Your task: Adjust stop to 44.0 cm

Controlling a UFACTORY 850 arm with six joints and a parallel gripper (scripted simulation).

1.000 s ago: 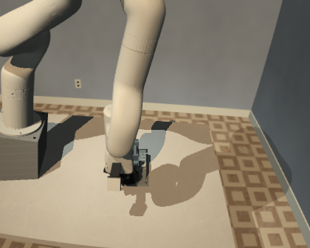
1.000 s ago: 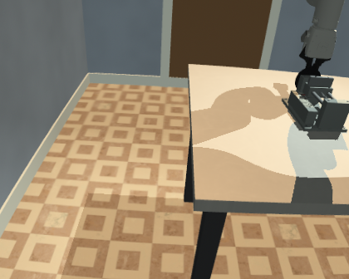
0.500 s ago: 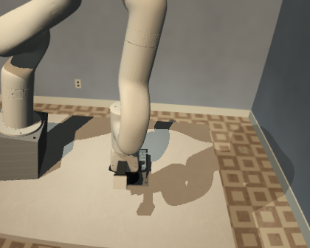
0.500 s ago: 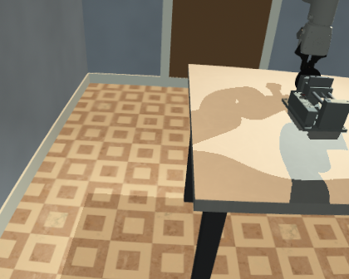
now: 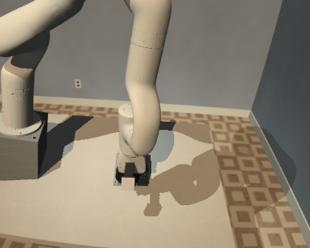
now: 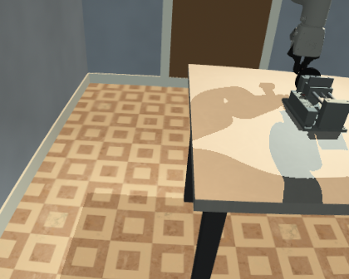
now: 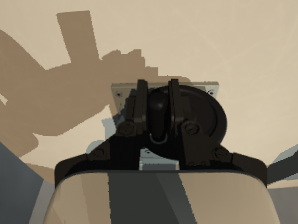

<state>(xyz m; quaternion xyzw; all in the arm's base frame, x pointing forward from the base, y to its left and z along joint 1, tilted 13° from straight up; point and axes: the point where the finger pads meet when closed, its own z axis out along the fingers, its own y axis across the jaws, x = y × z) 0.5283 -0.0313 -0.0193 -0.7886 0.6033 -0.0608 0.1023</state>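
Observation:
The grey stop device (image 6: 303, 109) stands on the table, with its black handwheel (image 6: 313, 72) (image 7: 216, 120) at the end under the arm. My gripper (image 6: 301, 69) (image 7: 158, 92) points down at the wheel and is shut on its upright black handle (image 7: 158, 111). In the wrist view the handle is between the two fingers, and most of the wheel lies to its right. The device's base plate (image 5: 116, 162) (image 7: 210, 89) partly shows under the gripper. The arm hides most of the device in the top view. The stop cannot be told apart, and no scale reading is legible.
The pale table (image 5: 63, 207) (image 6: 238, 187) carries the device. The arm's base stands on a grey pedestal (image 5: 13, 159) to the left in the top view. A tall grey block (image 6: 335, 115) rises at the device's end away from the wheel. Walls stand beyond the table.

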